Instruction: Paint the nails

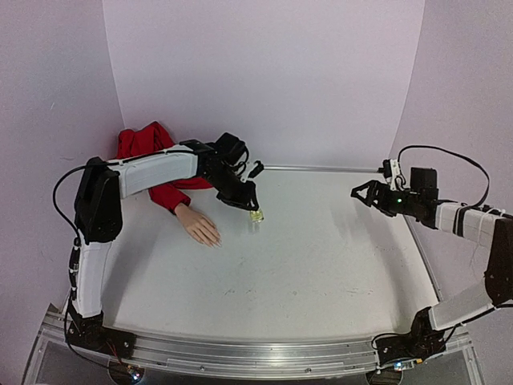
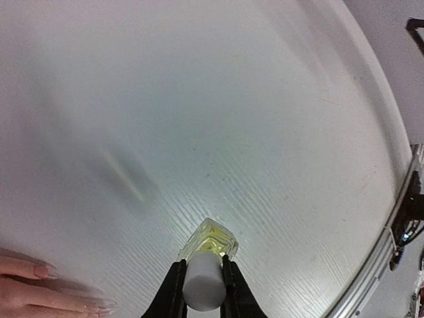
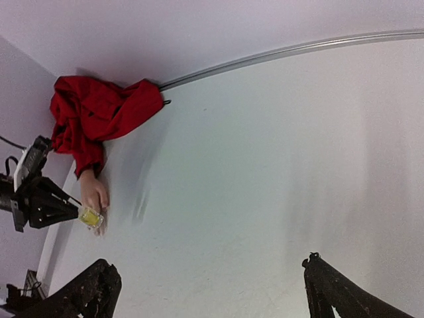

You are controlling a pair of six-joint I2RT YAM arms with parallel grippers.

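Left gripper (image 2: 203, 278) grips one bottle (image 2: 212, 240) by its white cap (image 2: 203, 288), beside one mannequin hand (image 1: 199, 226) near the far-left corner of the bench (image 1: 321, 265); right gripper (image 1: 357, 192) stands open, empty.

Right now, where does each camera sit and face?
Top external: above, behind the bases, looking down on the table; both arms show.
Left wrist: on that arm, looking down past the left tool, shut on the bottle.
Right wrist: looks across at the mannequin hand; open right tool shows.
All share the bottle.
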